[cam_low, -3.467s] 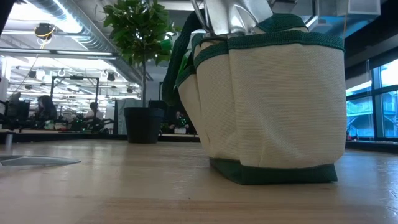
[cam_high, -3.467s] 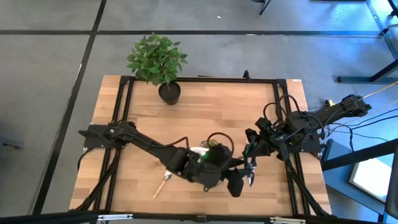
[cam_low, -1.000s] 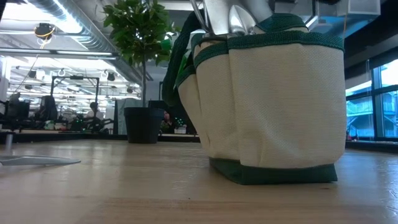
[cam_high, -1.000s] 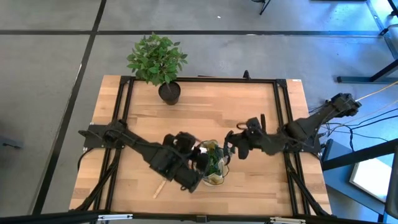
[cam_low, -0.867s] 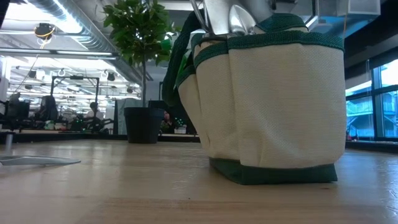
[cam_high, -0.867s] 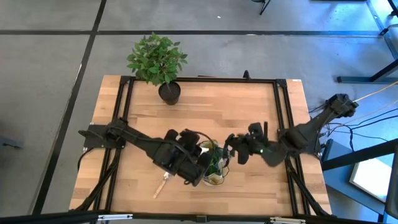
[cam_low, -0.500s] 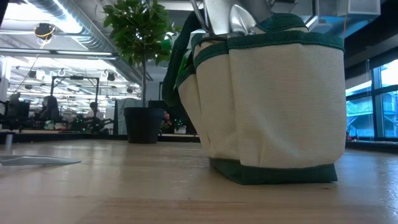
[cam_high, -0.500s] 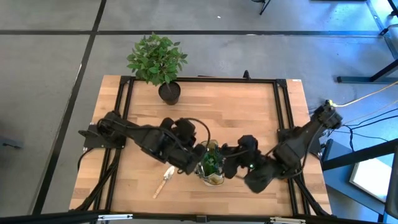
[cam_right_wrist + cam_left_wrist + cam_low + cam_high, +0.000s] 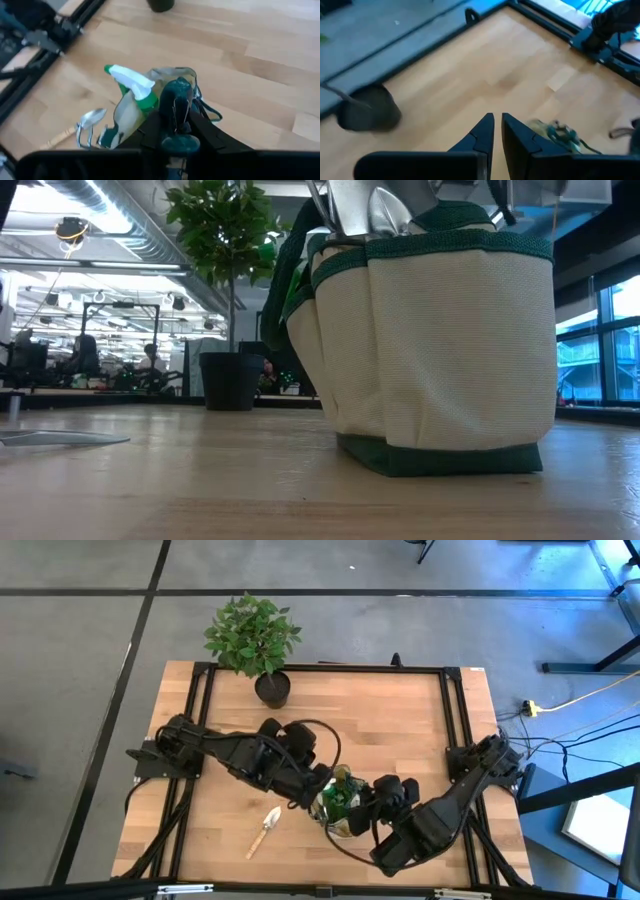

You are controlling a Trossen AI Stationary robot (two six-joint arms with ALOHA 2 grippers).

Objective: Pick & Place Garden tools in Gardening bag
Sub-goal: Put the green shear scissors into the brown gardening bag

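The gardening bag (image 9: 338, 826) stands near the table's front middle and fills the low view as a tan and green wall (image 9: 440, 340). A green spray bottle with a white trigger (image 9: 131, 86) sticks out of it, and metal tool heads (image 9: 380, 210) show above its rim. A wooden-handled trowel (image 9: 265, 831) lies flat on the table to the bag's left. My right gripper (image 9: 368, 808) is at the bag's right side, shut on a dark green-handled tool (image 9: 176, 107). My left gripper (image 9: 322, 788) hovers at the bag's far left, shut with nothing between its fingers (image 9: 487, 131). My right gripper pinches the dark green tool's handle (image 9: 175, 125) between its two fingers, which lie along it; the handle's butt end (image 9: 180, 145) points back toward the wrist. It comes slanting down from the table's near right. The tool is clear of the table, its far end over the bag's rim.
A leafy plant in a black pot (image 9: 271, 687) stands at the table's far left. Black frame rails (image 9: 455, 720) run along the table's sides and back. Bare wood lies between the pot and the bag.
My right gripper has come down with the tool and turned sharply over the bag. My left gripper has drawn away from the bag's near left toward the far edge.
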